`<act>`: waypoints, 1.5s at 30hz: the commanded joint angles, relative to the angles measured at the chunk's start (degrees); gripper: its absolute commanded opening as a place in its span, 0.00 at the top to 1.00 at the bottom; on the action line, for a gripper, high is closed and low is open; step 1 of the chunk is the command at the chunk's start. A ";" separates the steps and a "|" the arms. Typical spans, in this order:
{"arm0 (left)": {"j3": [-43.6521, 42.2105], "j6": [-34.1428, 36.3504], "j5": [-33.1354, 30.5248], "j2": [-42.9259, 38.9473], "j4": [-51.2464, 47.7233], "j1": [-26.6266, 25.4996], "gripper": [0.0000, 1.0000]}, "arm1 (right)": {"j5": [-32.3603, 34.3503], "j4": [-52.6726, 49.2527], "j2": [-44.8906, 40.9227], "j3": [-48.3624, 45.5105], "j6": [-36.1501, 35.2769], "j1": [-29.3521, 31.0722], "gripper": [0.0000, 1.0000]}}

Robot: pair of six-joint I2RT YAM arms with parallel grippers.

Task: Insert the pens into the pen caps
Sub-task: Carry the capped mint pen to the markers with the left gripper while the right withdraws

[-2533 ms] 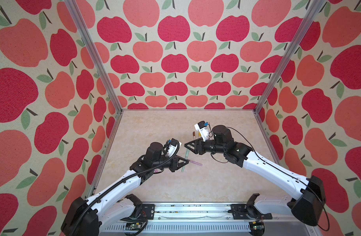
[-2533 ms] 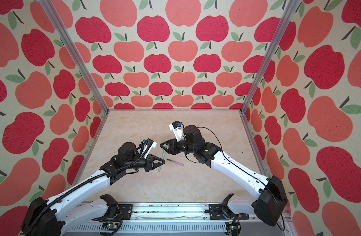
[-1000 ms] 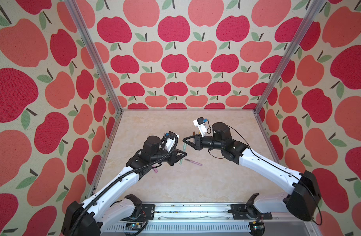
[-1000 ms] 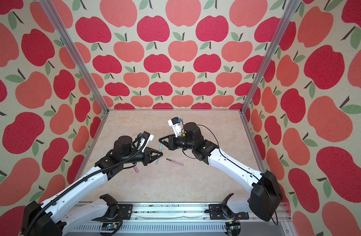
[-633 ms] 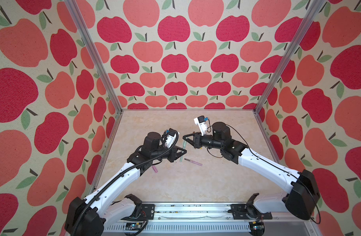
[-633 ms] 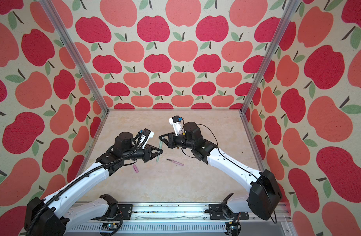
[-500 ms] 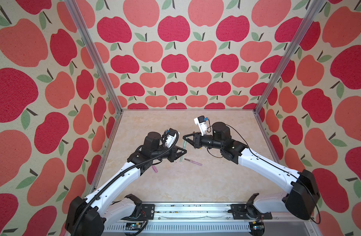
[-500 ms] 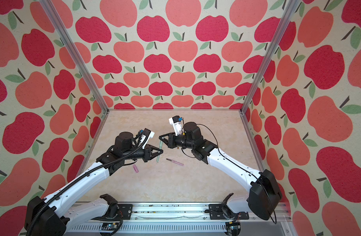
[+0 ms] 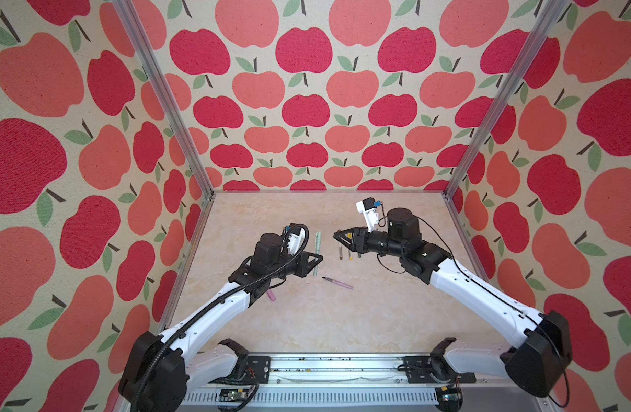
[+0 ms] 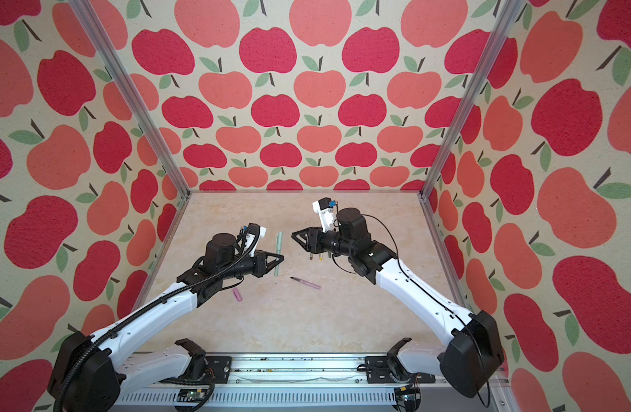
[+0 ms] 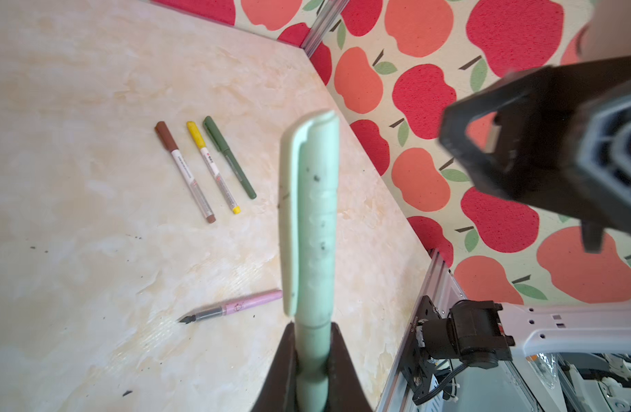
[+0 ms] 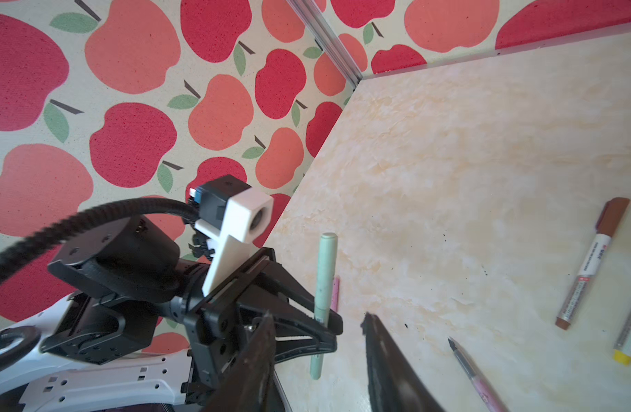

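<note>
**Green pen** [image 11: 312,221]: capped. The green cap [image 11: 317,149] sits on the barrel with no gap that I can make out in the left wrist view. Whether it is pressed fully home I cannot confirm. The pen stands roughly upright above the table [image 9: 342,331], held at its lower barrel by my left gripper [image 11: 312,333], which is clamped tight on it.

**Change noted:** a second ago my right gripper [image 12: 317,315] was closed at the pen's upper end. It has now let go and drawn back. In both top views it stands apart from the pen, and the right wrist view shows its jaws parted with nothing between them. I take this to mean the insertion is finished for this pen and the cap is staying on unaided.

**Remaining stock:**
- The brown pen [image 11: 184,171], yellow pen [image 11: 212,167] and dark green pen [image 11: 230,157] lie capped, side by side, on the table beneath my right gripper.
- The pink pen [image 9: 338,283] lies uncapped near the table's middle, nib bare.
- The pink cap [image 9: 271,295] lies well apart from it, beside my left forearm.

**Assessment:** four of five done, one pair outstanding. The green pen has yet to be set down, probably by the capped row. After that my right gripper is free for the pink pen, and my left is nearest the pink cap.
</note>
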 commanded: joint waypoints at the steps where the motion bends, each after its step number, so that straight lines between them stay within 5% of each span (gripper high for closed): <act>1: 3.16 -4.71 -8.54 4.33 -4.53 -0.50 1.00 | 2.27 -3.56 -4.99 1.04 -2.38 -0.64 0.54; 7: 15.95 -8.08 -15.06 19.05 -15.10 -1.52 1.00 | 11.87 -8.67 -11.33 -5.40 -3.24 -1.00 0.53; 18: 38.10 -8.00 -22.31 42.54 -28.58 -4.21 1.00 | 15.29 -12.56 -20.28 -12.24 -3.07 -2.87 0.52; 45: 53.77 -6.80 -26.85 58.90 -31.85 -5.56 0.97 | 9.90 -13.96 -24.22 -14.72 -3.41 -8.20 0.52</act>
